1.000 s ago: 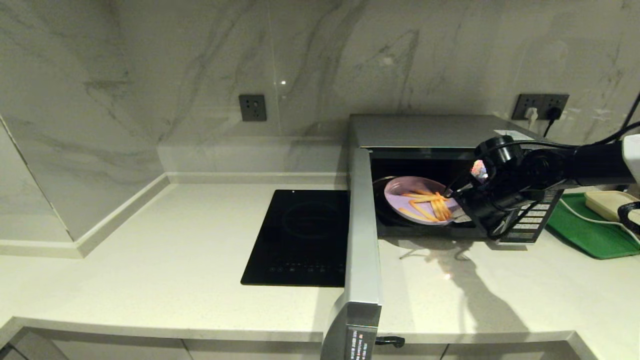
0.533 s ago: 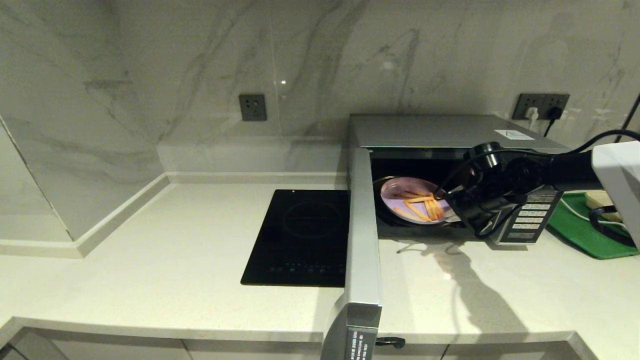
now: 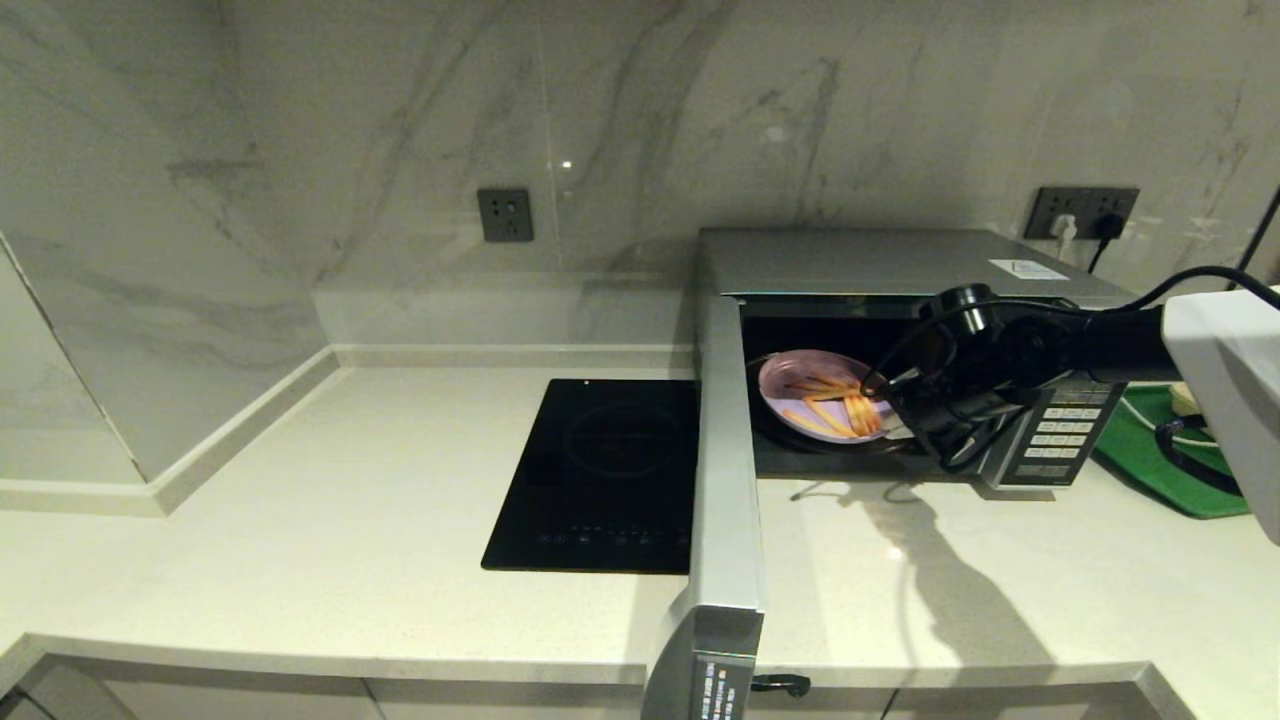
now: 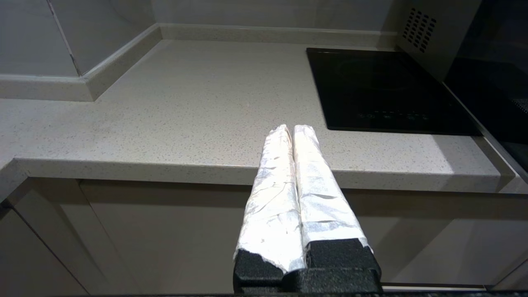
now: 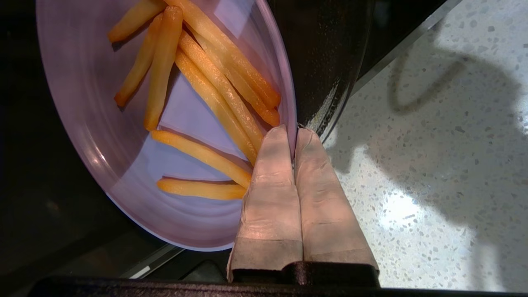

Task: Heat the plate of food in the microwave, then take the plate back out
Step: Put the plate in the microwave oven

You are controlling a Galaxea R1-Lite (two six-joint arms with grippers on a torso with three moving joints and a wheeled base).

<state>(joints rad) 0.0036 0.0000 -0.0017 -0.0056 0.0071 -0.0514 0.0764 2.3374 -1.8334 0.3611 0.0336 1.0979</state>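
The left gripper (image 4: pixel 293 128) hangs parked with fingers together before the counter (image 3: pixel 300 520) edge, the cooktop (image 3: pixel 600 470) sits beside the open-doored microwave (image 3: pixel 880 262), and inside it the right gripper (image 5: pixel 295 131) pinches the plate's (image 3: pixel 800 378) rim.

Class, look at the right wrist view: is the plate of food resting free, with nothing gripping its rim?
No. The right gripper has its fingers pinched shut on the rim of the plate of food.

right arm's black with looped black cables and a white boxy segment (image 3: pixel 1225 390); both grippers have black bases and fingers (image 4: pixel 288 181) wrapped in crinkly pale tape
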